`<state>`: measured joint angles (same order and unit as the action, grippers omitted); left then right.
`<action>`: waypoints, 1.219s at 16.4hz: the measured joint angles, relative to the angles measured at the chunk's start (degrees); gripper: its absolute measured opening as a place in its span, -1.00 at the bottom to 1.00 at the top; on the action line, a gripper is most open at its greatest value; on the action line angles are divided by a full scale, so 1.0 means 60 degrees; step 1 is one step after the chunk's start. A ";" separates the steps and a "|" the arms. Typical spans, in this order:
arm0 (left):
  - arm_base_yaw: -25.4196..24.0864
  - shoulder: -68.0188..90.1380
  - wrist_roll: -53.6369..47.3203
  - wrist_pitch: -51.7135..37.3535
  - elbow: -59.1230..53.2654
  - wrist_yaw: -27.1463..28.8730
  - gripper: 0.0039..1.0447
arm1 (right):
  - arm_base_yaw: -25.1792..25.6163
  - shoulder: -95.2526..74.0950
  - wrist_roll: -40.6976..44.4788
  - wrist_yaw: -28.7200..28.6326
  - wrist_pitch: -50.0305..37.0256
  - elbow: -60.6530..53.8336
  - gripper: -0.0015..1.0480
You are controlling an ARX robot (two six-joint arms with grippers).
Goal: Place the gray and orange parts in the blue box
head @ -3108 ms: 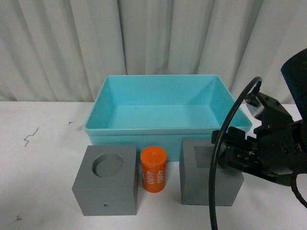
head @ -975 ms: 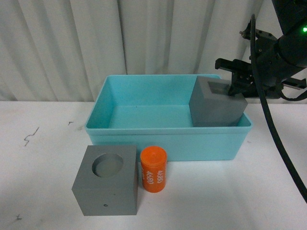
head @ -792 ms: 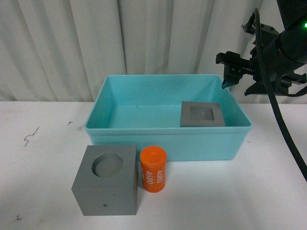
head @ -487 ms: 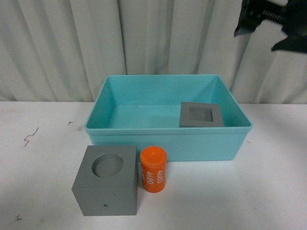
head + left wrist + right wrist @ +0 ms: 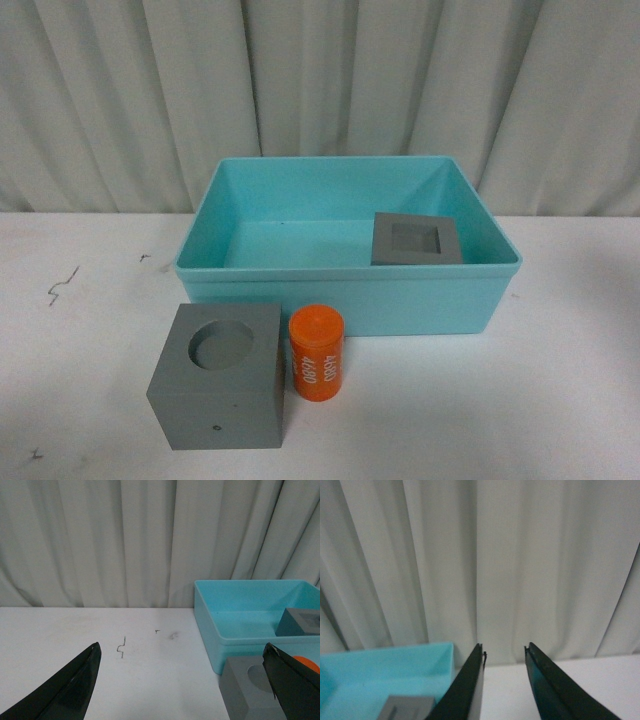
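Observation:
The blue box (image 5: 349,291) stands mid-table, and the gray cube with a square recess (image 5: 416,240) lies inside it at the right. In front of the box, on the table, stand the gray cube with a round recess (image 5: 217,389) and the orange cylinder with white digits (image 5: 317,354). Neither arm shows in the front view. My left gripper (image 5: 182,652) is open and empty over bare table left of the box (image 5: 235,639) and round-recess cube (image 5: 250,690). My right gripper (image 5: 504,651) is closing, held high beside the box (image 5: 385,680), with the square-recess cube (image 5: 407,707) below.
A white curtain (image 5: 320,90) hangs behind the white table (image 5: 560,400). Small dark marks (image 5: 62,286) dot the table at the left.
The right gripper carried the square-recess cube from the table into the box, let go of it, then rose up and out of the front view. The other two parts stayed put.

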<state>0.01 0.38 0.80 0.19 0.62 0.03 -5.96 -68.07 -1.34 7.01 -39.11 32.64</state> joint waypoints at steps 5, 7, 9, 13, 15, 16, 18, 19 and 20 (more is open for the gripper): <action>0.0000 0.0000 0.0000 0.0000 0.0000 -0.0007 0.88 | 0.0382 0.1719 0.0178 -0.0517 -0.0539 -0.2667 -0.97; 0.0000 0.0000 0.0000 0.0000 0.0000 0.0018 0.88 | 0.1053 0.2291 0.0193 -0.1067 -0.0382 -0.3472 -0.97; 0.0000 0.0000 0.0000 0.0000 0.0000 -0.0004 0.88 | 0.1045 0.3060 0.0193 -0.1133 -0.0229 -0.3887 -0.96; 0.0000 0.0000 0.0000 0.0000 0.0000 0.0000 0.88 | 0.1045 0.4561 0.0193 -0.1133 0.0601 -0.4634 -0.97; 0.0000 0.0000 0.0000 0.0000 0.0000 0.0000 0.88 | 0.1045 0.5260 0.0193 -0.1133 0.1086 -0.4856 -0.97; 0.0000 0.0000 0.0000 0.0004 0.0000 0.0000 0.88 | 0.1045 0.5621 0.0193 -0.1133 0.1351 -0.4958 -0.97; 0.0000 0.0000 0.0000 0.0000 0.0000 -0.0004 0.88 | 0.1045 0.5949 0.0193 -0.1129 0.1198 -0.5333 -0.96; 0.0000 0.0000 0.0000 0.0000 0.0000 -0.0004 0.88 | 0.1045 0.6226 0.0197 -0.1137 0.1603 -0.5329 -0.97; 0.0000 0.0000 0.0000 0.0000 0.0000 -0.0004 0.88 | 0.1045 0.6779 0.0197 -0.1137 0.1971 -0.5329 -0.97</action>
<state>0.01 0.38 0.80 0.19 0.62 0.01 0.32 -27.40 -0.16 0.19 -27.29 0.67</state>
